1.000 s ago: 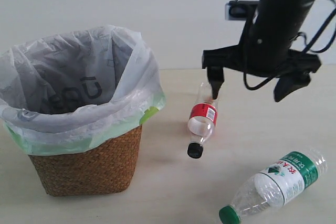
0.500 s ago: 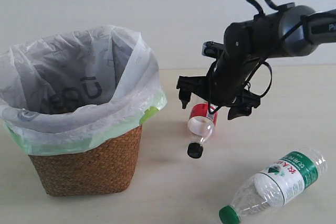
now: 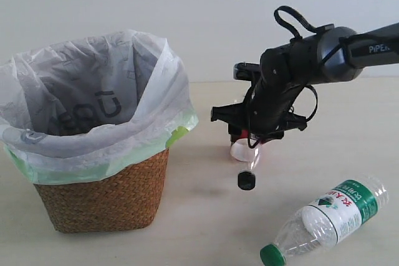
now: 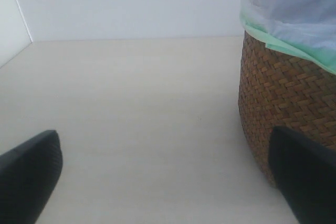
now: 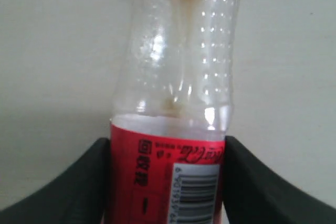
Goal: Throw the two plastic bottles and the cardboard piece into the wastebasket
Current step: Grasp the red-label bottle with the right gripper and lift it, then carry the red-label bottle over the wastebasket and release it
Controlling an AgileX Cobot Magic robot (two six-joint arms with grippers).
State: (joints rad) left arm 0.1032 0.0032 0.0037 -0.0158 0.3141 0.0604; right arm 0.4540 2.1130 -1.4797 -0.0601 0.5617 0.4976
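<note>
right end effector (image 3: 249, 135) grips the slimmer bottle (image 3: 243, 151) across its red label, jaws narrowed onto the plastic. the bottle lies nearly flat with its black cap (image 3: 247, 181) toward the front, down at the pale surface (image 3: 199, 228). from where i stand, it is not clear whether the cap touches the surface. in the right wrist view the dark fingers (image 5: 89, 182) press on both sides of the label, and the clear dimpled body runs on beyond them. the held bottle lies near the wastebasket (image 3: 106, 197), to its right and apart from it. the wastebasket is brown wicker, and its translucent white bag (image 3: 93, 110) billows over the rim. the larger bottle (image 3: 330, 216) lies on its side on the surface at front right, apart from the arm, with its green cap (image 3: 272, 255) pointing forward and toward the basket's side. the left end effector (image 4: 165, 182) is spread wide and empty, low over bare surface, with one finger just beside the wicker wall.
</note>
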